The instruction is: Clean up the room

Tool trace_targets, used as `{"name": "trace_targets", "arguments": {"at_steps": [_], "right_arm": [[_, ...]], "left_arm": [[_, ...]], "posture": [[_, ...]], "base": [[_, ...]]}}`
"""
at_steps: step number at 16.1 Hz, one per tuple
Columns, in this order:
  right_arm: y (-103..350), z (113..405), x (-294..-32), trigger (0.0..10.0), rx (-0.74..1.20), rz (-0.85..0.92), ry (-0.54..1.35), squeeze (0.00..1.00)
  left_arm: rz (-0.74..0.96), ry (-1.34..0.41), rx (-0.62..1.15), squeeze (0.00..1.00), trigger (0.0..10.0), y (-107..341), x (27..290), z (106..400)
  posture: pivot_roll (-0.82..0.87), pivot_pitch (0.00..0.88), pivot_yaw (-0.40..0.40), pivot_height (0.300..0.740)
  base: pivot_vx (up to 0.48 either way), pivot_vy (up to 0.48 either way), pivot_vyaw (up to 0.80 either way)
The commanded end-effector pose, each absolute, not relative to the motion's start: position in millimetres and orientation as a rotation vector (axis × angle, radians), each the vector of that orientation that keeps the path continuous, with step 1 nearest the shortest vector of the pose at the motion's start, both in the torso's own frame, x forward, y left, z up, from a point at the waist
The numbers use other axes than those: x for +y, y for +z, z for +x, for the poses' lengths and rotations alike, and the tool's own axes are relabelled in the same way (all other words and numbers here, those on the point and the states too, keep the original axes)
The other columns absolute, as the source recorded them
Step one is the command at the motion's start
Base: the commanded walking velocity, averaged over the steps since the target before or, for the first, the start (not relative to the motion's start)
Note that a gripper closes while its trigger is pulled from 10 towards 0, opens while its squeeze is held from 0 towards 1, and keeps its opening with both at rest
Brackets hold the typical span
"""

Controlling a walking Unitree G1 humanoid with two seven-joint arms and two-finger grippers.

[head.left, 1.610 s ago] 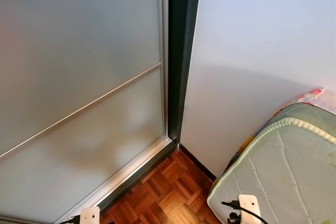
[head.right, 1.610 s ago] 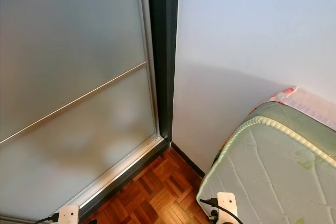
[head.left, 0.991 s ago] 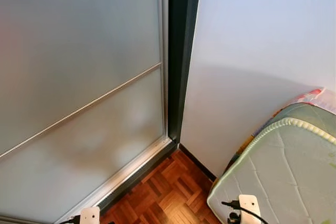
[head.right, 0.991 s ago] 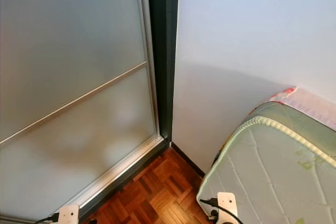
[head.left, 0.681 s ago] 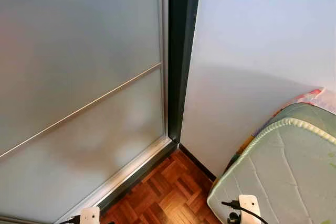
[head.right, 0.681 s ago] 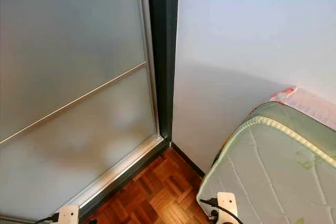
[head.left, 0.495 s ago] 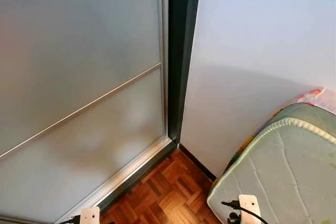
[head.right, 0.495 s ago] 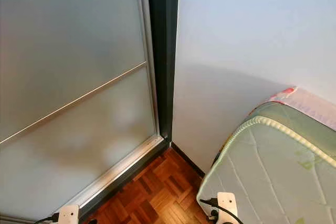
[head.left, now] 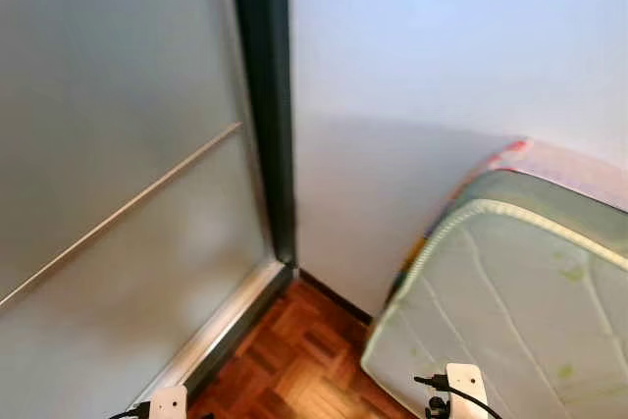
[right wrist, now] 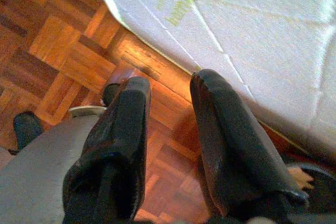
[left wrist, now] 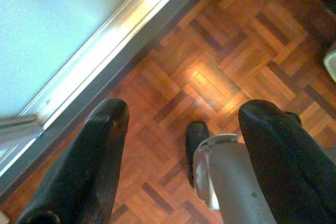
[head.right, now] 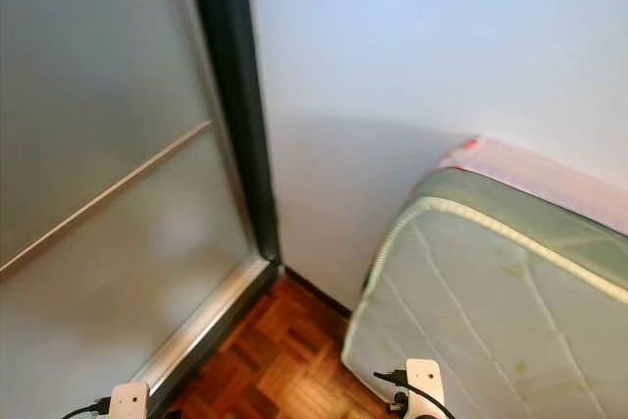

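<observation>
The left gripper (left wrist: 178, 150) hangs low with its two black fingers (left wrist: 100, 156) spread wide apart and nothing between them — below them is only the brown wood floor (left wrist: 231, 51) and the shiny metal door track (left wrist: 121, 45). The right gripper (right wrist: 168, 129) hangs low too, its fingers (right wrist: 126, 129) close together with a small gap, and they hold nothing. Past them is the floor and the edge of the mattress (right wrist: 252, 30), which stands on its side on the floor. Both arms look like they are just resting at the robot's sides, likely because there is nothing here to pick up yet. Up ahead, the frosted glass door (head.left: 108, 125) meets a dark frame (head.left: 265, 95) in the corner, next to a plain white wall (head.left: 442, 46). The green mattress (head.left: 500, 321) sits right against that wall, with a bit of pink bedding (head.left: 564, 159) at its far edge. I see no mess to tidy in this corner — the robot probably has to turn and look somewhere else in the room.
</observation>
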State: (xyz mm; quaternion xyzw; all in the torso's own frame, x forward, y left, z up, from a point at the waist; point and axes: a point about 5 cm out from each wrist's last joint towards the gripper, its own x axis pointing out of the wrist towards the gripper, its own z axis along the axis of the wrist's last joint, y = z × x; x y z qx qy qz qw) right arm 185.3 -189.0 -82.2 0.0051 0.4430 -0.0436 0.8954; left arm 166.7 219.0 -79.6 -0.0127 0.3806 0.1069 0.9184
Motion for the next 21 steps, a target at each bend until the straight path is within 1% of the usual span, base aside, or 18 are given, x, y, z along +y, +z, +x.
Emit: {"name": "trace_targets", "arguments": {"at_steps": [1, 4, 8, 21], "right_arm": [[-35.4, 246.9, -240.0, 10.0, 0.791, 0.16, -0.124, 0.0], [-34.8, 247.6, -240.4, 10.0, 0.79, 0.153, -0.124, 0.0], [-34.8, 248.1, -239.3, 10.0, 0.791, 0.158, -0.127, 0.0], [-34.3, 248.5, -240.6, 10.0, 0.797, 0.128, -0.128, 0.0]], "left_arm": [[-0.108, 0.287, 0.86, 0.0, 10.0, -67.8, 237.7, 195.8], [-0.101, 0.298, 0.842, 0.0, 10.0, -64.9, 239.5, 199.9], [-0.075, 0.282, 0.847, 0.0, 10.0, -65.4, 241.8, 197.5], [-0.062, 0.275, 0.85, 0.0, 10.0, -65.4, 242.1, 197.3]], "posture": [[0.01, 0.0, -0.014, 0.74], [0.01, 0.0, -0.013, 0.74], [0.01, 0.0, 0.0, 0.74], [0.01, 0.0, -0.004, 0.74]], "base": [[0.0, 0.0, -0.77], [0.0, 0.0, -0.77], [0.0, 0.0, -0.77], [0.0, 0.0, -0.77]]}}
